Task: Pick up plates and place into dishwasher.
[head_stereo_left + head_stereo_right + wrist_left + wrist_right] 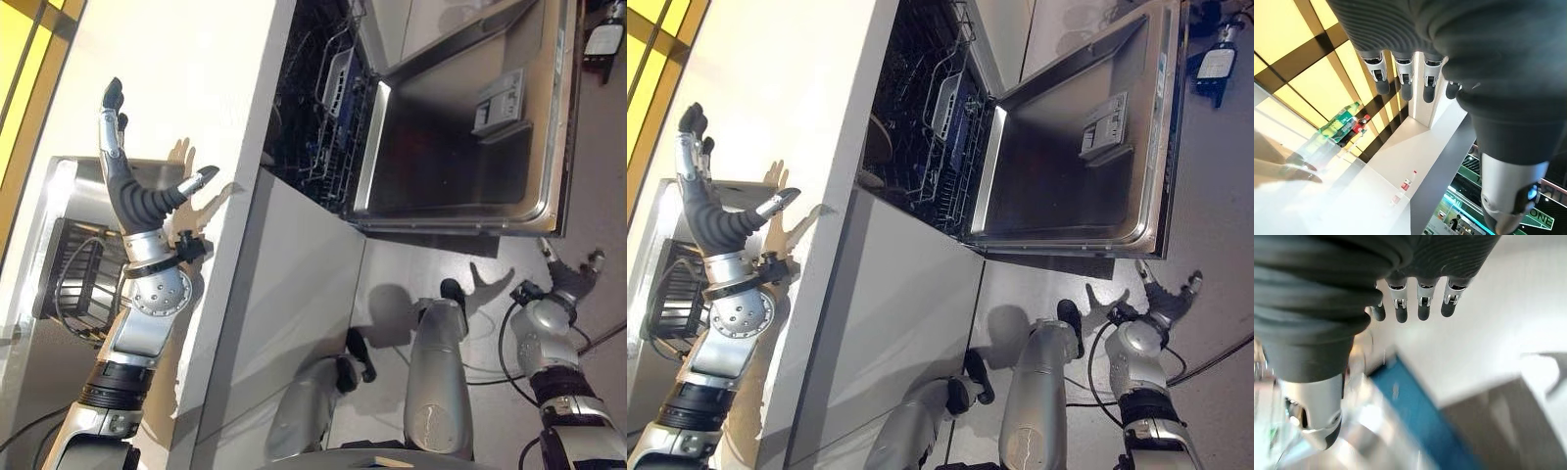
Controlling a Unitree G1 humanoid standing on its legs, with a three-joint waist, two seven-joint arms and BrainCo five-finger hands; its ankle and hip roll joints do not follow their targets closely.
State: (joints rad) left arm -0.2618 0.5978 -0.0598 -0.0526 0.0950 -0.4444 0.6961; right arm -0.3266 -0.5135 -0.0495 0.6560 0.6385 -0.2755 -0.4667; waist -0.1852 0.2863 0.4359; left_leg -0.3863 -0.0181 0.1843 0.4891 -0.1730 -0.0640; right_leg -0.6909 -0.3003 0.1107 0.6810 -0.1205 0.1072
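Left hand (137, 196) raised over white counter (196, 88), fingers spread, empty. Right hand (573, 279) low beside open dishwasher door (460, 147), fingers straight, empty. Plate (880, 137) in dishwasher rack (318, 108).

A white countertop (186, 59) is seen beside yellow wall panels (20, 59) crossed by dark brown bands. The open dishwasher door (460, 147) is lined in silver-grey steel; black wire is shown in the sink basket (73, 274).
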